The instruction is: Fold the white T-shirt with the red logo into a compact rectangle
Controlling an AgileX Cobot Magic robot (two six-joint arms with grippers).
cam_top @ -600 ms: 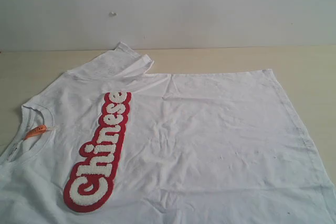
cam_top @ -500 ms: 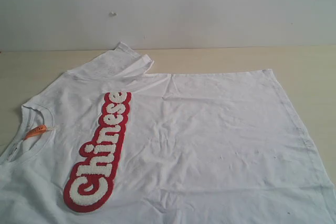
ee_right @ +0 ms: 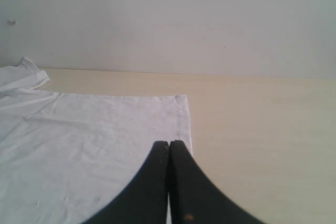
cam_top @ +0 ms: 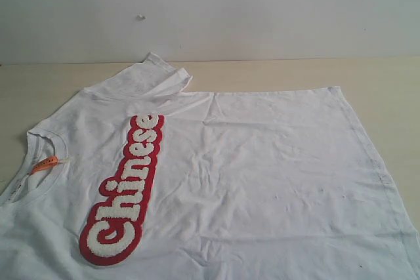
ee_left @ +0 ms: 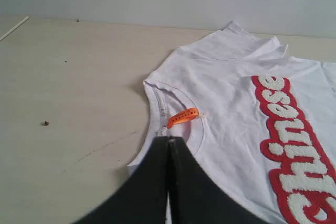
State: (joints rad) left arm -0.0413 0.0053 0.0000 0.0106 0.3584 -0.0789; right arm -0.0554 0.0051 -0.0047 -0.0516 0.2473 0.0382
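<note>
You can see the white T-shirt (cam_top: 262,181) lying spread out on the table (cam_top: 387,77), front side up. It is wrinkled. In the exterior view its neck hole is on the left and its bottom edge is on the right. The red logo (cam_top: 125,195) runs across the chest in fluffy white letters that say "Chinese". A little orange tag (cam_top: 44,164) sits inside the collar. The far sleeve (cam_top: 157,73) is bunched up and points toward the wall (cam_top: 262,4).

Your left gripper (ee_left: 168,139) has its jaws pressed together and holds nothing. Its tip is high up and short of the shirt. It does not touch the cloth. A tiny dark crumb (ee_left: 46,123) lies on the bare table, well apart from the shirt.

Your right gripper (ee_right: 169,142) is also squeezed tight and holds nothing. Its tip is high up, well short of the shirt's far corner.
</note>
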